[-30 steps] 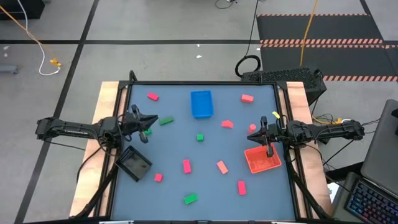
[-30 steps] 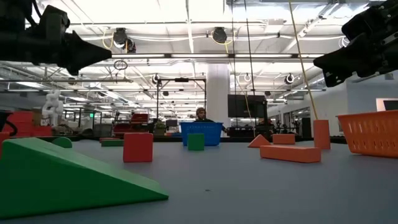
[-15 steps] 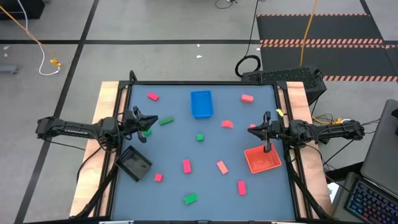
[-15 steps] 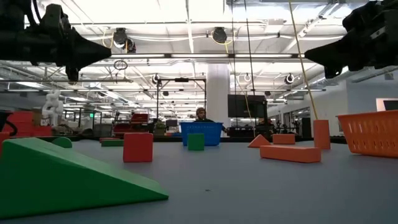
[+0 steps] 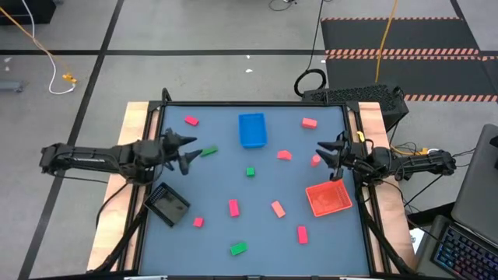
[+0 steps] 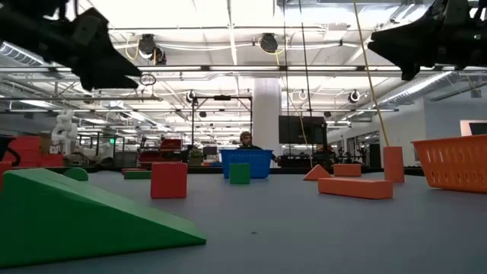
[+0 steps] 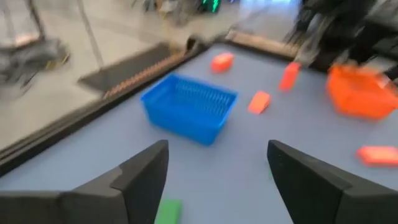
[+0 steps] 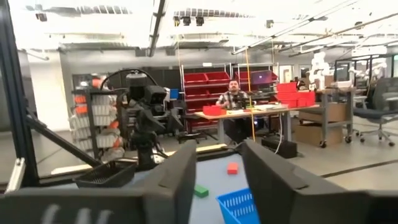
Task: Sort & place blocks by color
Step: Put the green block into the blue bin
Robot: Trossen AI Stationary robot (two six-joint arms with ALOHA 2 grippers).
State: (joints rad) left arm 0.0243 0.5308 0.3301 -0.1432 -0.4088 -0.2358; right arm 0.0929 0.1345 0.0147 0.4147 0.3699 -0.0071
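Left gripper (image 7: pixel 217 180): both dark fingers (image 7: pixel 140 177) in frame, spread wide apart, nothing between them, only blue-grey table (image 7: pixel 236 162) and part of a green block in the gap

Blue mesh tray (image 7: pixel 188 107) sits on the table just ahead of the fingers, empty as far as visible. Beyond it, three salmon-red blocks: one flat (image 7: pixel 221 61) near the far table edge, one upright (image 7: pixel 289 75), one wedge-like (image 7: pixel 259 102) nearer the tray. Orange-red mesh tray (image 7: pixel 360 93) farther off, with the other arm (image 7: pixel 336 28) dark above it. Another salmon-red block (image 7: pixel 378 155) lies flat beside that tray. Green block (image 7: pixel 166 211) partly visible close to one finger. View is motion-blurred; floor beyond the table edge indistinct
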